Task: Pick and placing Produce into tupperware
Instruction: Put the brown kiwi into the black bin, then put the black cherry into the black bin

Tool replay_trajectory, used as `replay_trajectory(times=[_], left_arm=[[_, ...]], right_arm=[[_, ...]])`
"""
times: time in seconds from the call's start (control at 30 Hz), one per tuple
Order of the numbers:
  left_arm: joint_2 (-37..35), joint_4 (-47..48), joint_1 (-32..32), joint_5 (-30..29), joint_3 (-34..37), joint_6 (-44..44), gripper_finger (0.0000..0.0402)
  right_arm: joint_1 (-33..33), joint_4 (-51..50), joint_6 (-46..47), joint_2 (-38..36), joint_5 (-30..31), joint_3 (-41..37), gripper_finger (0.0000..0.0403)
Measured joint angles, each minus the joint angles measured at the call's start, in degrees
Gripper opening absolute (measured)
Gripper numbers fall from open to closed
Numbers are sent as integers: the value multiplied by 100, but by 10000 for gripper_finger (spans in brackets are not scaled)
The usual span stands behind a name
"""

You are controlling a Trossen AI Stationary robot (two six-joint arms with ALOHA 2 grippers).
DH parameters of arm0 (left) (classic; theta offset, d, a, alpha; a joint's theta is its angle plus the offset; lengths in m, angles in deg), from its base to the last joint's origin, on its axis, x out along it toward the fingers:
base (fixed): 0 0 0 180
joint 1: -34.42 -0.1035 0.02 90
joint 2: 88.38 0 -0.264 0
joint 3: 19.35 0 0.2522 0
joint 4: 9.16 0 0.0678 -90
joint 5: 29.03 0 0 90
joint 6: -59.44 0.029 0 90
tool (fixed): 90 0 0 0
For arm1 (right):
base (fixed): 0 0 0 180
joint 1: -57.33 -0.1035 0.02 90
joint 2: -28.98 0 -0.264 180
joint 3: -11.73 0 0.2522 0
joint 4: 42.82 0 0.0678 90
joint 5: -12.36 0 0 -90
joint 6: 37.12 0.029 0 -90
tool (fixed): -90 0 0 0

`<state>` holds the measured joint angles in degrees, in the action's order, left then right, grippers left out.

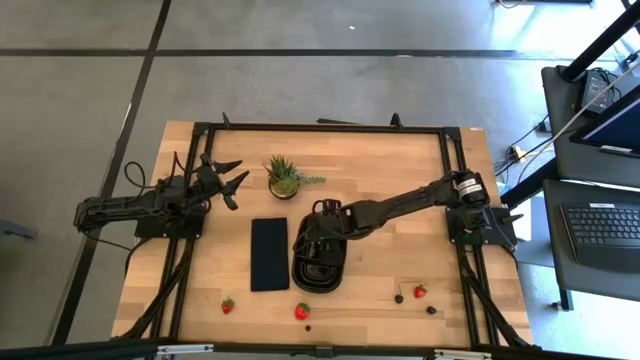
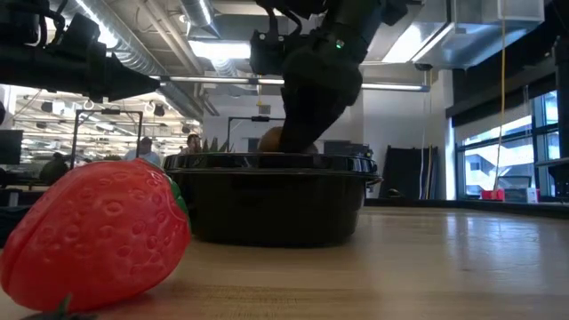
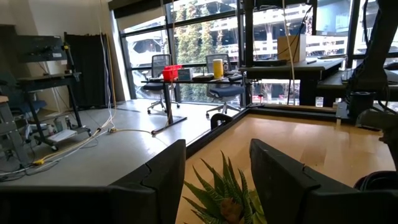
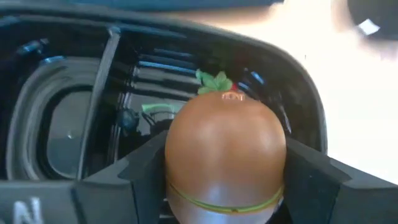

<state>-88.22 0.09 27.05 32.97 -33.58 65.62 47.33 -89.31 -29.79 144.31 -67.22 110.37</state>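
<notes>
I have the right claw clamped on the brown kiwi, held low over the black container mid-table so it drops inside. The left claw waits open by the table's left edge.

Tupperware sits mid-table, panel just left, plant behind, strawberries in front

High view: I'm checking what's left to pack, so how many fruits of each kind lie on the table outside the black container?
Strawberries: 3
Dark berries: 3
Total: 6
Brown kiwi, held in the right gripper: not counted.
</notes>
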Motion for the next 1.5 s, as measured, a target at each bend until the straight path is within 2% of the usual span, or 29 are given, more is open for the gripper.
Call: replay_trajectory(times=[0.17,0.33,0.5,0.67,0.93,1.17,1.37,1.5], left_arm=[[0,0,1,1,0,0,171],[-1,0,-1,1,0,0,171],[1,0,-1,0,-1,0,171],[-1,0,-1,1,-2,0,171],[1,0,-1,1,-2,-4,171],[1,0,-1,-1,0,-4,171],[0,18,1,0,0,-2,171],[0,39,-1,1,-2,-2,171]], right_arm=[[2,4,15,0,1,3,255],[4,8,687,0,0,2,255],[4,6,711,0,-23,4,255],[4,15,590,0,-654,2,257],[2,21,560,0,-772,2,299],[-16,-352,670,-33,-765,90,308],[-381,-1361,1332,-473,-830,197,309],[-802,-2107,2656,-656,-876,197,309]])
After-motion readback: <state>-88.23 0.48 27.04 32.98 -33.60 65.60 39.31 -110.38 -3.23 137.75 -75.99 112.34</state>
